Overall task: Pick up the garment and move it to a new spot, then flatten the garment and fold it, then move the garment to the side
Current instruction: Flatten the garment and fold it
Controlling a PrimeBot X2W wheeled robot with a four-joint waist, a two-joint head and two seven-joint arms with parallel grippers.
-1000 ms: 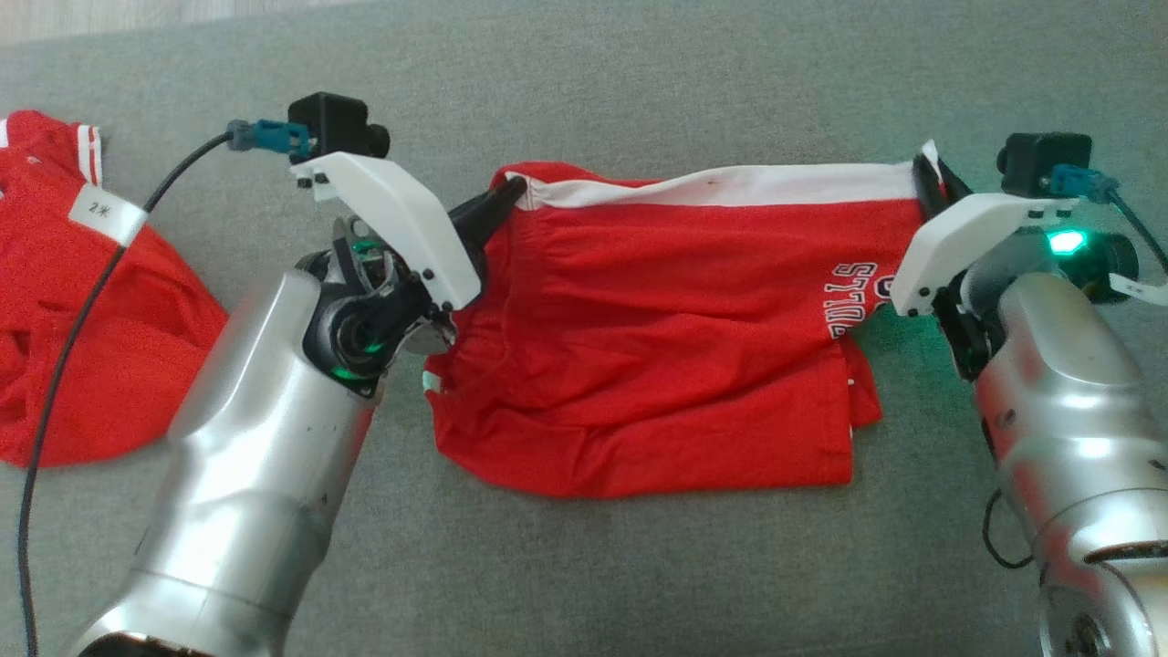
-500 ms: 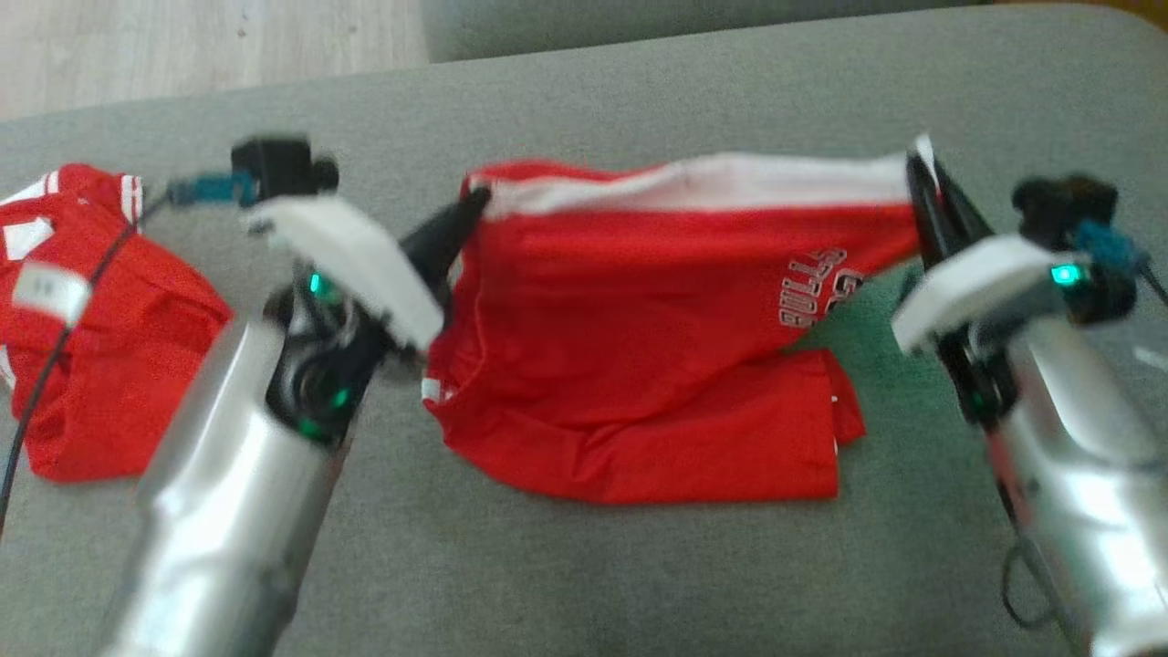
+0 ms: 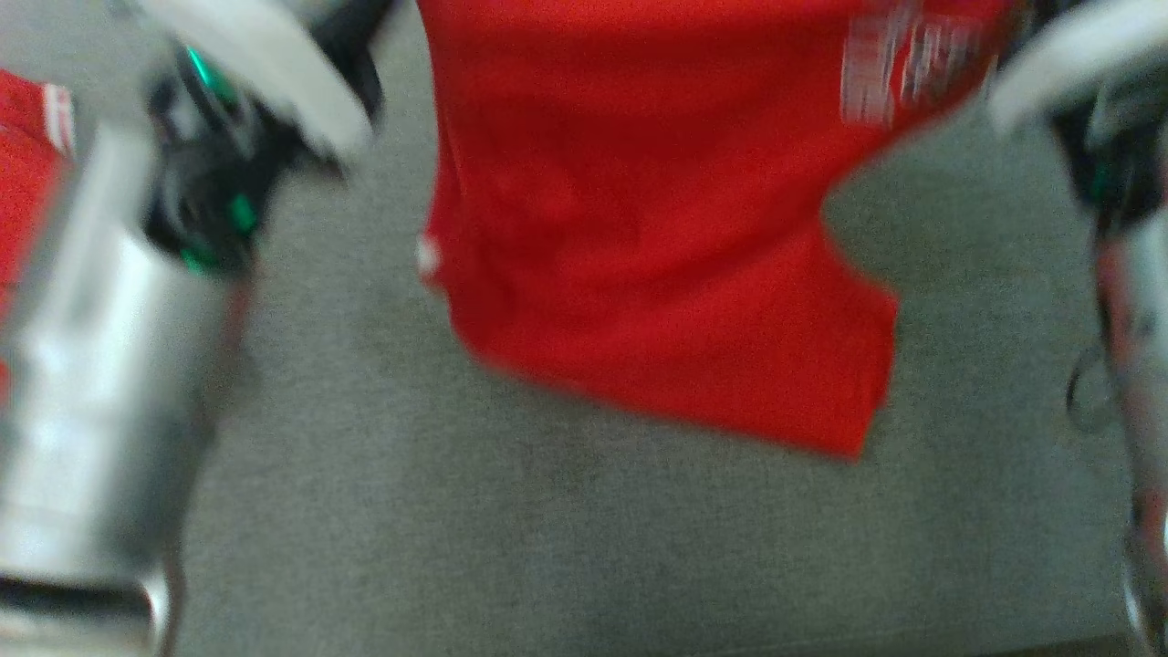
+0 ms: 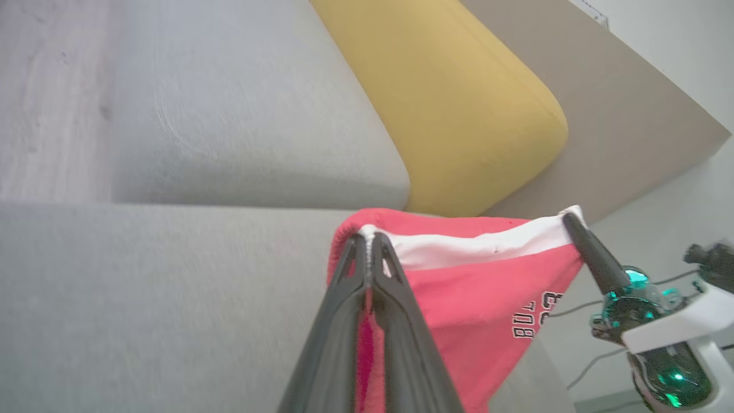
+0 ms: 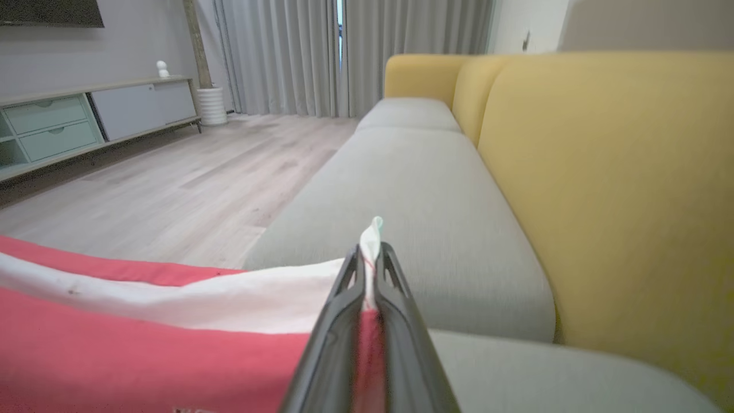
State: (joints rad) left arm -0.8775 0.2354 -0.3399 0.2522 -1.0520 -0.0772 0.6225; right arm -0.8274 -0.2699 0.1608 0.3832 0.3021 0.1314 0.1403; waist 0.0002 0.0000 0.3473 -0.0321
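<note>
Red garment [image 3: 639, 228] hanging, white-banded

A grey sofa [image 5: 413, 189] is stretching away with yellow back cushions [image 5: 619, 189] standing along its back, and a pale wooden floor [image 5: 172, 178] is running along its open front. Across that floor from the sofa, a long low cabinet [image 5: 86, 117] is carrying a small white figure [image 5: 163, 69], a ribbed white pot [image 5: 213, 106] is standing at the cabinet's end, and grey curtains [image 5: 287, 51] are hanging beyond the sofa's far end. A second red cloth [image 3: 23, 173] with white stripes is lying on the sofa seat.
</note>
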